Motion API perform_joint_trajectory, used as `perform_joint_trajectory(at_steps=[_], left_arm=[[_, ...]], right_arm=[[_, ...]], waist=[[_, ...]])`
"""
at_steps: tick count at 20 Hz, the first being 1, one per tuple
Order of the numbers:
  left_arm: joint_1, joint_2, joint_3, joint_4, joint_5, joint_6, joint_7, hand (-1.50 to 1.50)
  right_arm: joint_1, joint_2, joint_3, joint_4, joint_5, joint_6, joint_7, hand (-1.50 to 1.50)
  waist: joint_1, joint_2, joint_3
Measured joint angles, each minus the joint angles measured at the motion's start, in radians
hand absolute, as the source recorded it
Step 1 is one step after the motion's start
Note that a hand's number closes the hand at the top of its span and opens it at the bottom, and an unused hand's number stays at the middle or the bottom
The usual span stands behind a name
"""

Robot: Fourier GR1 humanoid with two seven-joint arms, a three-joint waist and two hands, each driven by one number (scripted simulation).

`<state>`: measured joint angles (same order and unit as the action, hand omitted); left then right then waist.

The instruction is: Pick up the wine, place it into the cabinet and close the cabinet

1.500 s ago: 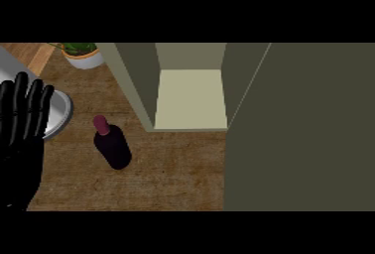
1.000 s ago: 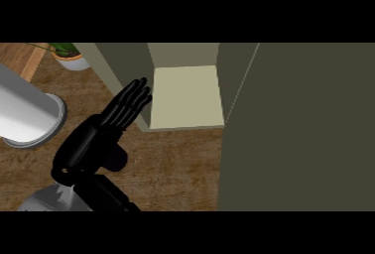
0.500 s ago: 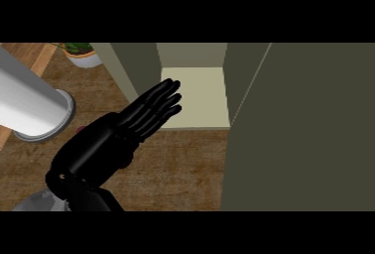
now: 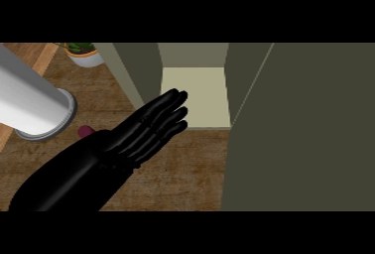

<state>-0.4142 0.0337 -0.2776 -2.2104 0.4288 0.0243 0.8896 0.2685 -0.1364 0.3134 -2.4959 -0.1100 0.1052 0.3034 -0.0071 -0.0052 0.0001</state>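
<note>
1. The wine shows only its dark red cap, the bottle's body hidden beneath a black hand.
2. The cabinet stands open, its pale shelf bare.

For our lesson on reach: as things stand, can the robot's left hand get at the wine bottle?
Probably yes. The left hand is open just over the wine bottle, whose red top peeks out beside it. Nothing visible lies between them, but the fingers are not curled round it.
</note>
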Motion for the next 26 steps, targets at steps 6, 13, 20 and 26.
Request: perform_joint_trajectory(at_steps=[6, 13, 20, 26], left_arm=[[-0.029, -0.005, 0.001, -0.06, -0.028, 0.06, 0.076, -1.5], [-0.033, 0.011, 0.027, -0.108, -0.057, 0.081, 0.103, -1.5], [-0.066, 0.051, 0.105, -0.105, -0.041, 0.086, 0.128, -1.5], [-0.071, 0.107, 0.195, -0.084, 0.012, 0.059, 0.122, -1.5]], right_arm=[[-0.028, 0.001, 0.02, -0.014, 0.013, -0.037, 0.058, -1.5], [-0.054, -0.008, 0.029, -0.019, 0.021, -0.058, 0.096, -1.5], [-0.056, -0.011, 0.063, -0.022, 0.031, -0.081, 0.103, -1.5], [-0.08, -0.02, 0.056, -0.021, 0.038, -0.093, 0.115, -1.5]], waist=[[0.001, 0.001, 0.0], [0.0, 0.001, 0.0], [-0.005, 0.0, 0.0], [-0.004, 0.002, -0.001]])
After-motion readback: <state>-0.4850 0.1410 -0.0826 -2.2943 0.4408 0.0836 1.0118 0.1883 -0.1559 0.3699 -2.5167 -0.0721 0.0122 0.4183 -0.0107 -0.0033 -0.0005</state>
